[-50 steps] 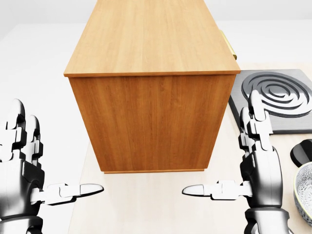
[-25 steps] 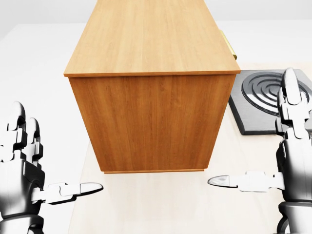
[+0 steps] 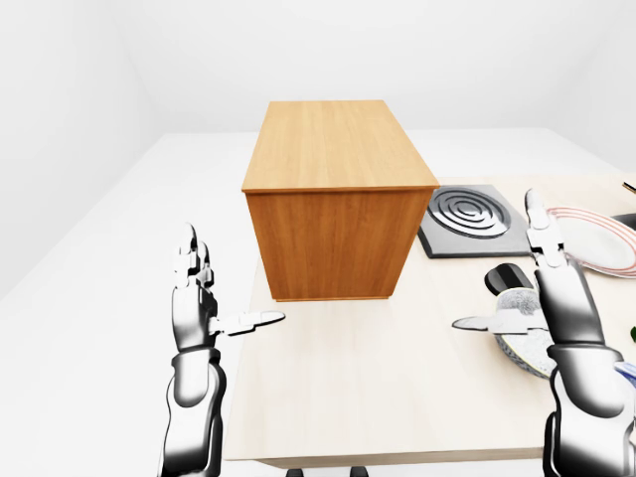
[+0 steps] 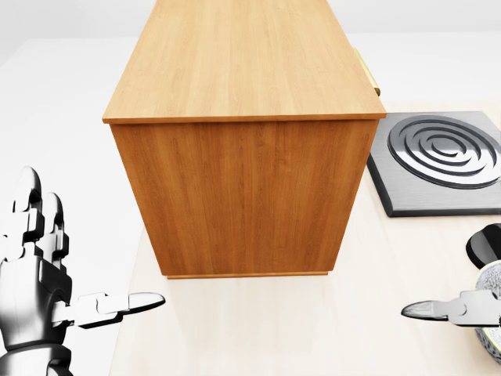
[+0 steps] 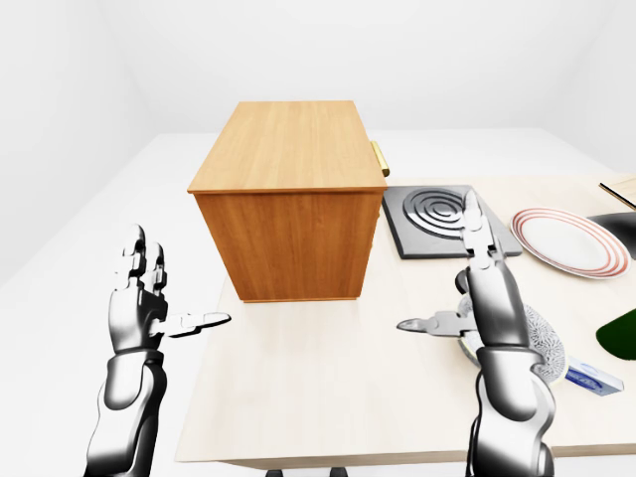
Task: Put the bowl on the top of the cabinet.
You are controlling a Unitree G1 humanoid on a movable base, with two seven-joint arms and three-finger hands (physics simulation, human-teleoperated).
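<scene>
A wooden cabinet (image 3: 336, 195) stands upright on the table; a patterned bowl (image 3: 524, 328) sits right of it.

Partly hidden behind the right hand (image 3: 556, 298) in both eye views: the bowl (image 3: 524, 333). Only a sliver of rim visible at the head view's right edge. Cut off by the right edge: plate (image 3: 606, 238) in the left-eye view, dark green thing (image 5: 621, 333) in the right-eye view, too little seen to identify.

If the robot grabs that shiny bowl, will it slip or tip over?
The bowl looks whitish and glossy, so it may be slippery for the right hand. It seems rigid, not floppy, probably holding its shape. Its rounded sides suggest that it might rock if pushed at the rim.
</scene>
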